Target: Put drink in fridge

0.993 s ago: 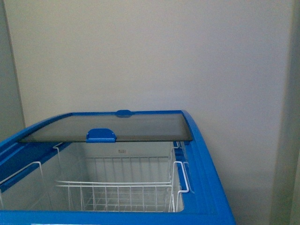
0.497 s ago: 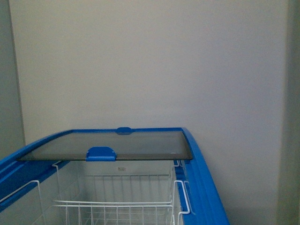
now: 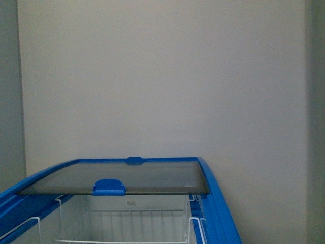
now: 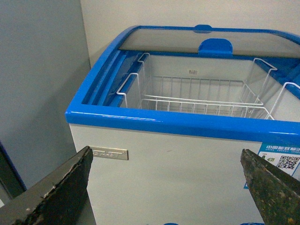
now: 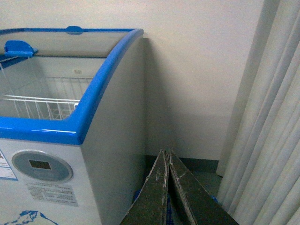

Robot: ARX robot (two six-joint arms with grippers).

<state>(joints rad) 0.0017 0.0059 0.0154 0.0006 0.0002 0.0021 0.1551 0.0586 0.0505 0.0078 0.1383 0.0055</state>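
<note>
The fridge (image 3: pixel 218 208) is a white chest freezer with a blue top rim. Its glass lid (image 3: pixel 117 178) is slid to the far half, so the near half stands open over a white wire basket (image 4: pixel 201 96). The fridge also shows in the left wrist view (image 4: pixel 178 126) and the right wrist view (image 5: pixel 108 79). My left gripper (image 4: pixel 166 157) is open and empty, in front of the fridge's white front wall. My right gripper (image 5: pixel 166 152) is shut with nothing between its fingers, low beside the fridge's right front corner. The drink is out of view.
A plain grey side wall (image 4: pixel 37 84) stands close on the fridge's left. A pale curtain (image 5: pixel 267 131) hangs to the right. A bare wall (image 3: pixel 162 76) is behind. A round control panel (image 5: pixel 41 165) sits on the fridge's front.
In the front view the fridge has dropped lower in the picture over the last second. Less of the wire basket shows and more of the wall shows.
</note>
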